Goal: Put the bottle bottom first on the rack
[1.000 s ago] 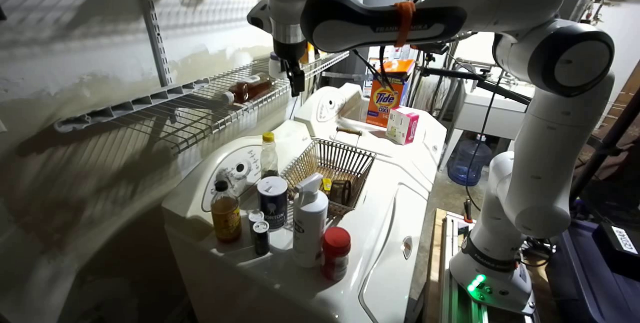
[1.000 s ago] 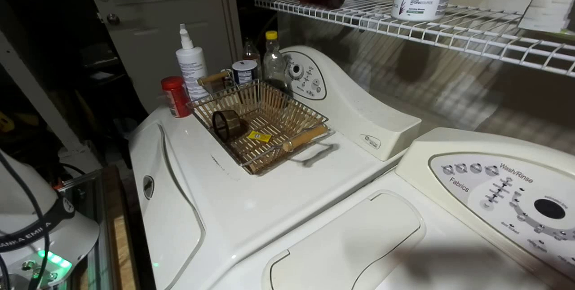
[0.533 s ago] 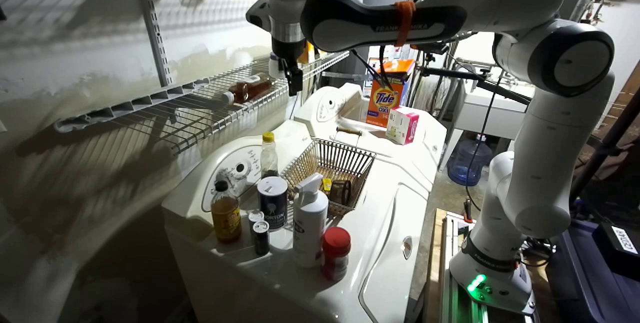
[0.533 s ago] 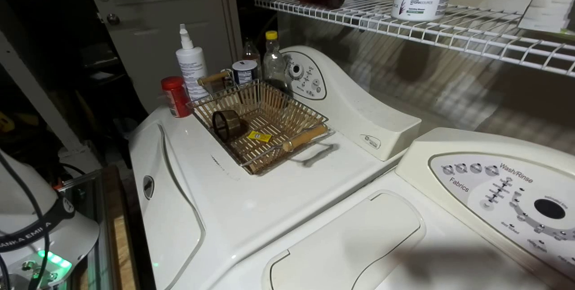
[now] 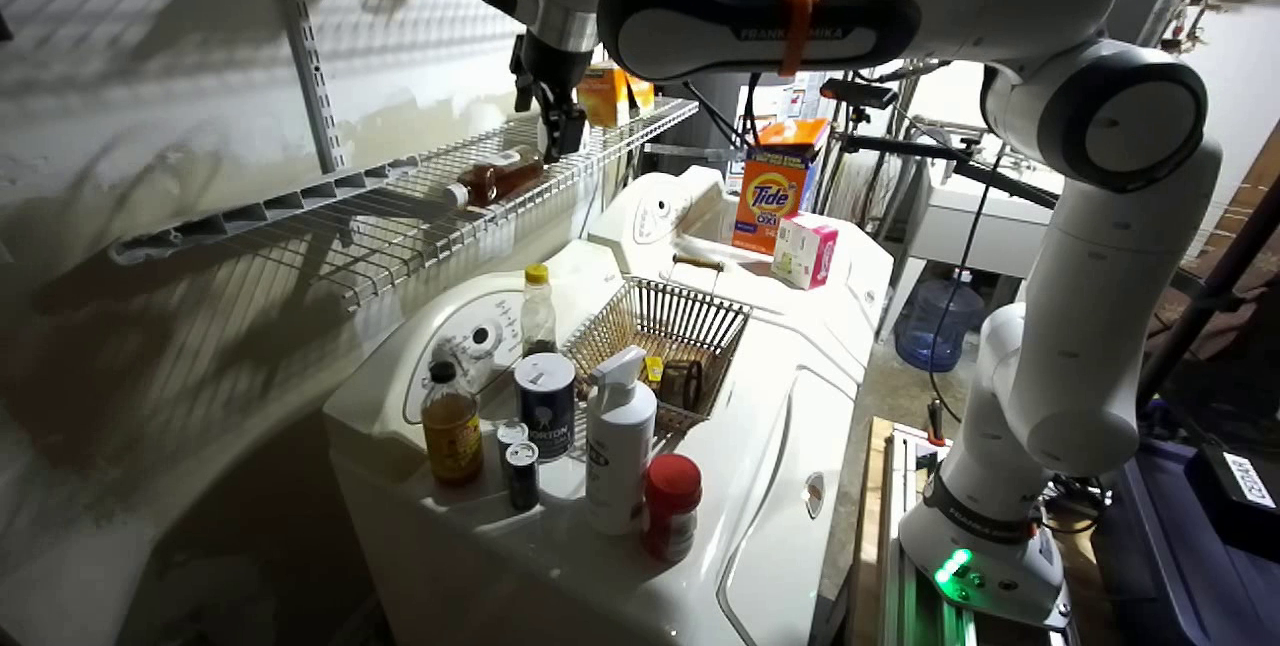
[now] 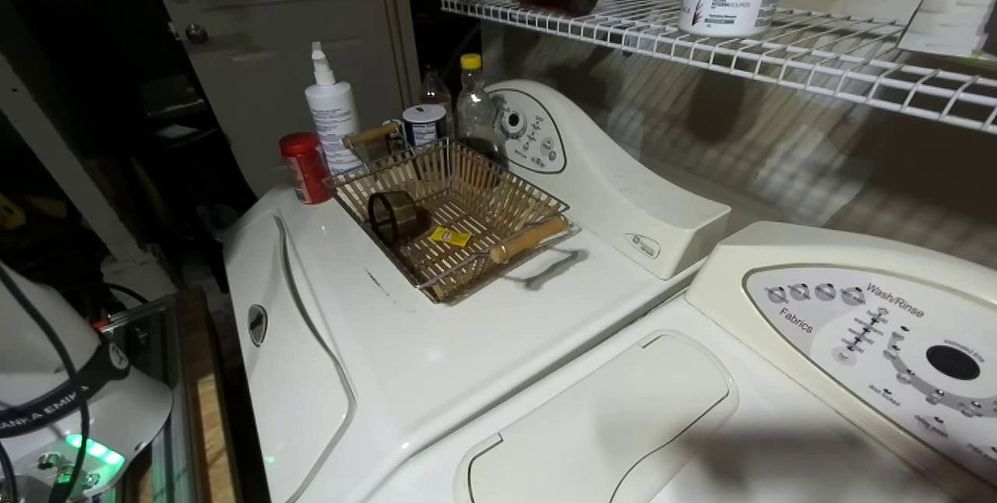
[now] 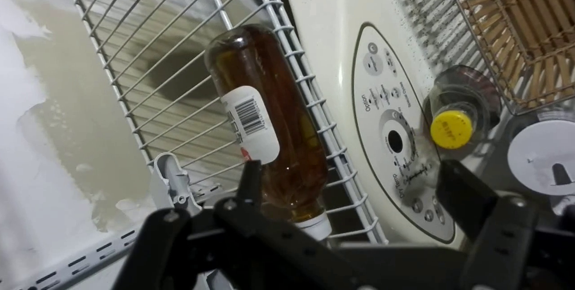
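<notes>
The bottle (image 7: 283, 119), brown with a white cap and a white barcode label, lies on its side on the rack (image 6: 826, 47), the white wire shelf that runs above the back edge of the worktop (image 6: 498, 332). Its cap end points toward the side edge where a red-lidded container (image 5: 672, 511) stands near the front corner. The end effector (image 7: 350, 175) hangs at the rack above that back edge, its fingers (image 7: 462, 191) spread wide. In the wrist view one finger overlaps the bottle toward its cap end and the other overlaps the control panel (image 7: 393, 121); whether either touches the bottle I cannot tell. Past the bottle's base end, in an exterior view, a white jar (image 6: 731, 1) with a purple lid and an orange and white box (image 6: 954, 5) stand on the rack.

On the worktop, a slatted basket (image 6: 514, 191) sits toward the middle, holding a yellow packet (image 6: 449, 237). Just beside the red-lidded container is a white nozzle bottle (image 5: 618, 456). An amber bottle (image 5: 452, 436) with a black cap stands near the back corner of the same side edge.
</notes>
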`<state>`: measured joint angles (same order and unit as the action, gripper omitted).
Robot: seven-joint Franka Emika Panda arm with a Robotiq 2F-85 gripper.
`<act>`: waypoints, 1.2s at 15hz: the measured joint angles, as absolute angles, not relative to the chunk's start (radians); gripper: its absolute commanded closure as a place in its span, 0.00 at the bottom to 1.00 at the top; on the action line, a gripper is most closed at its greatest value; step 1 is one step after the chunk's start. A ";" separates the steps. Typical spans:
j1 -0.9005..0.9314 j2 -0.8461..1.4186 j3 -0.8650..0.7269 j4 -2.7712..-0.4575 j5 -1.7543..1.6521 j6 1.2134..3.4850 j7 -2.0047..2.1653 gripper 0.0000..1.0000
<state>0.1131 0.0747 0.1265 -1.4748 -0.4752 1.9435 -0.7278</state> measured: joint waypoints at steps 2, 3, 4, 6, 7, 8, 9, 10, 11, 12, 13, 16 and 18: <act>0.105 0.105 0.116 -1.450 -0.455 1.943 -0.795 0.00; 0.101 0.124 0.113 -1.435 -0.445 1.943 -0.826 0.00; 0.097 0.144 0.111 -1.418 -0.440 1.943 -0.851 0.00; 0.094 0.184 0.111 -1.380 -0.419 1.942 -0.895 0.00; 0.093 0.201 0.111 -1.360 -0.404 1.942 -0.917 0.00; 0.093 0.218 0.111 -1.340 -0.389 1.942 -0.937 0.00; 0.093 0.233 0.111 -1.321 -0.371 1.942 -0.959 0.00; 0.093 0.248 0.111 -1.302 -0.355 1.939 -0.980 0.00; 0.092 0.261 0.111 -1.284 -0.341 1.934 -1.000 0.00; 0.092 0.274 0.111 -1.266 -0.333 1.925 -1.017 0.00; 0.092 0.286 0.111 -1.249 -0.328 1.914 -1.031 0.00; 0.093 0.325 0.111 -1.202 -0.326 1.891 -1.035 0.00; 0.093 0.352 0.111 -1.173 -0.326 1.888 -1.035 0.00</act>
